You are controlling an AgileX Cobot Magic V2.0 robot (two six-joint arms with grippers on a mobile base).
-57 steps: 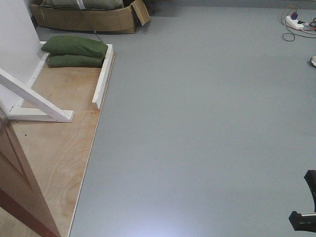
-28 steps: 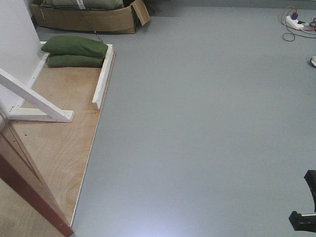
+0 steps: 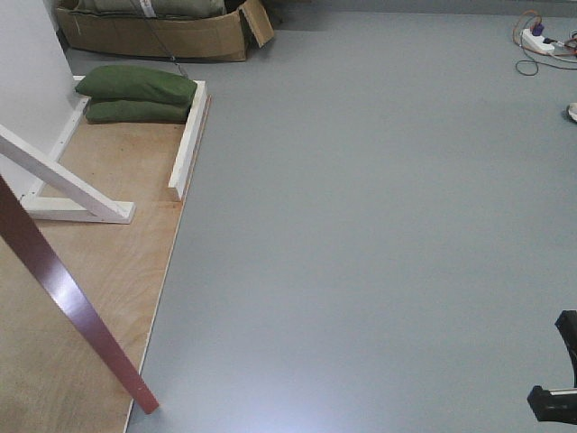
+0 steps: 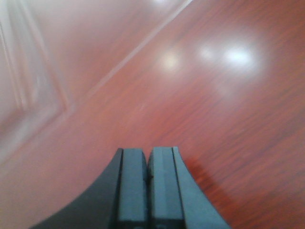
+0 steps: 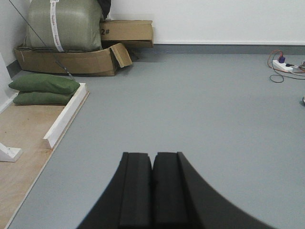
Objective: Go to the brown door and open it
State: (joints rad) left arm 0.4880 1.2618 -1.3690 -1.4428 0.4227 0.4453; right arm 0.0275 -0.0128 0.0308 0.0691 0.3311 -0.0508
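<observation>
Front camera: mounted high and tilted down over the grey floor (image 3: 361, 225), with the plywood platform (image 3: 99, 271) at left and the edge of the brown door (image 3: 68, 293) crossing the lower-left corner. Left wrist camera: very near the door's glossy face, left gripper (image 4: 148, 155) at the bottom edge with pads together. Right wrist camera: low and level, facing across the floor to the far wall (image 5: 214, 19), right gripper (image 5: 152, 157) at the bottom with pads together. The front and right wrist views share the green sandbags (image 3: 135, 93), cardboard box (image 3: 153, 34), white kerb (image 3: 187, 135) and power strip (image 3: 538, 38).
</observation>
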